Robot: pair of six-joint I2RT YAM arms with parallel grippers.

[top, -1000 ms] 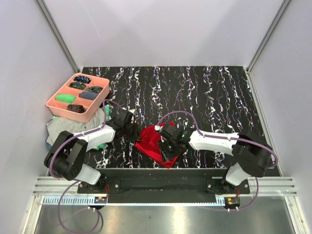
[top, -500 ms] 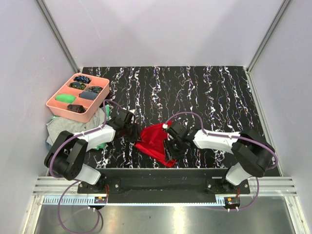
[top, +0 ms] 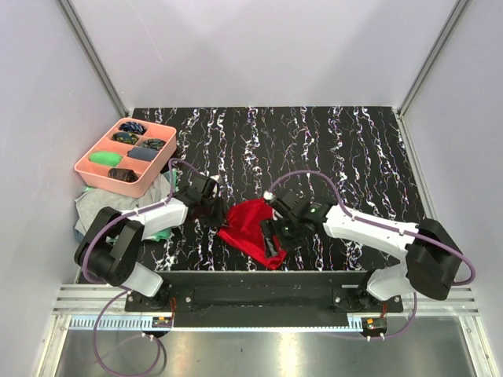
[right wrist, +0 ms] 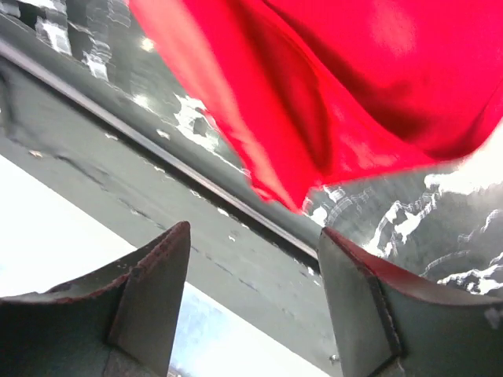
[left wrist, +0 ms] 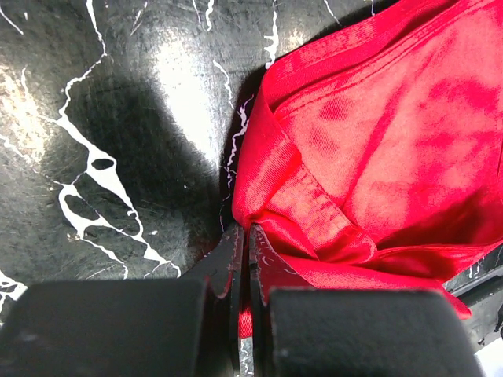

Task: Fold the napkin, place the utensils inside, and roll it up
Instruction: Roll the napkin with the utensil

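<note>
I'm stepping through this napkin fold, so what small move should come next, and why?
Probably bring the open right gripper back to the napkin's near corner and close on it: its fingers are spread and empty, while the left gripper pinches the opposite edge of the bunched cloth.

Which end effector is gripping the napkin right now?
The left end effector: its jaws are pinched shut on the napkin's left edge. The right end effector stands open with nothing between its jaws, the cloth lying beyond its tips.

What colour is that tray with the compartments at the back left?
The tray is salmon pink, seen best from the top camera.
</note>
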